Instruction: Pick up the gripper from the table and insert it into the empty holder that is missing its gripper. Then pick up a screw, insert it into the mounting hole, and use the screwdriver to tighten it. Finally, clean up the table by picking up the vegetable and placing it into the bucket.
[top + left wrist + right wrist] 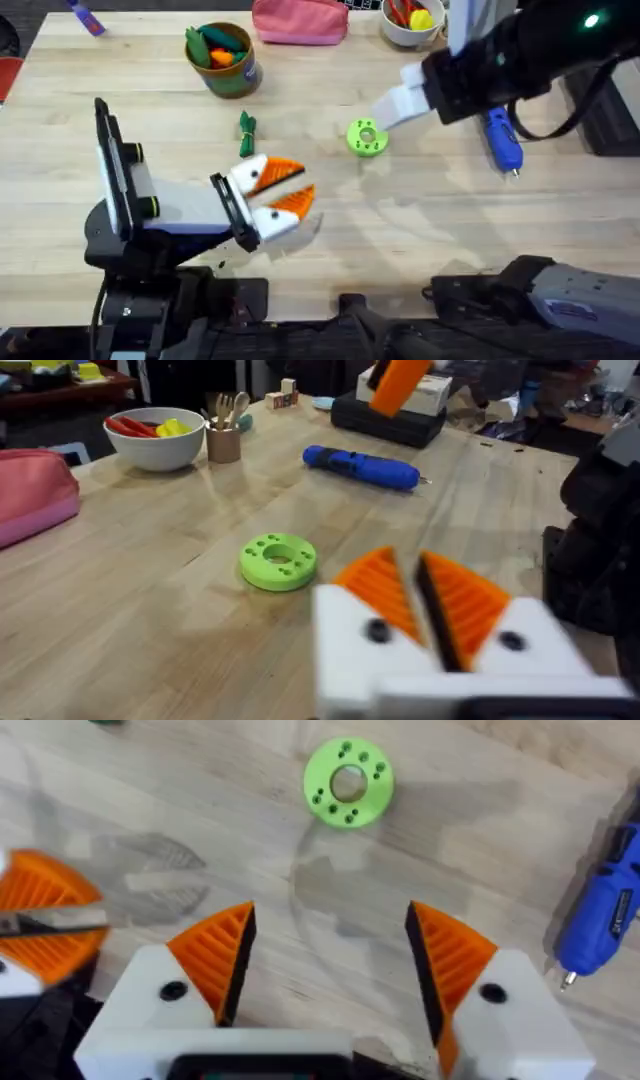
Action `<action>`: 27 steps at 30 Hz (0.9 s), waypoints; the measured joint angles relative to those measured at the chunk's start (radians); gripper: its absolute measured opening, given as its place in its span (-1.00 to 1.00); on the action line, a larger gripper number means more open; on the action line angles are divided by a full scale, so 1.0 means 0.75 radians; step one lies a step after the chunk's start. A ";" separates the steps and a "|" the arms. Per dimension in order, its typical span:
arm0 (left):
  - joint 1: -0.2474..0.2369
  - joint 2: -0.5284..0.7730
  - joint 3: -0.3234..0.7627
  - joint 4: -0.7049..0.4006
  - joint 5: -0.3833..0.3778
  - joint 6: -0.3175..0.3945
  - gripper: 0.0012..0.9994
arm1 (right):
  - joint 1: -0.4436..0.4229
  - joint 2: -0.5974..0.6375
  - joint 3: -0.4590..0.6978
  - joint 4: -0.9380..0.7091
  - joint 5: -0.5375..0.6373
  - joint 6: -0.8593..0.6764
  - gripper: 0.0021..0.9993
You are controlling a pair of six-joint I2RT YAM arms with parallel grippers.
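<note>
Two grippers above a pale wooden table [330, 240]

Left gripper [283, 188] hangs nearest, orange pads almost pressed together; right gripper [330, 955] spread wide. Blue screwdriver [502, 142] lies at 2 o'clock; dark green vegetable [247, 130] and green bucket [224, 58] at 11.

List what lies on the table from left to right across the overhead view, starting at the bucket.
Bucket → vegetable → green disc → screwdriver.
</note>
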 joint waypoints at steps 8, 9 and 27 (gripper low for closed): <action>0.000 0.000 0.000 0.000 0.000 0.008 -0.98 | -0.125 -0.094 -0.218 0.101 0.000 0.021 0.75; 0.000 0.000 0.000 0.000 0.000 0.008 -0.99 | -0.155 -0.116 -0.243 0.119 0.000 0.021 0.75; 0.000 0.000 0.000 0.000 0.000 0.009 -0.99 | -0.698 -0.129 -0.332 0.093 0.017 -0.201 0.99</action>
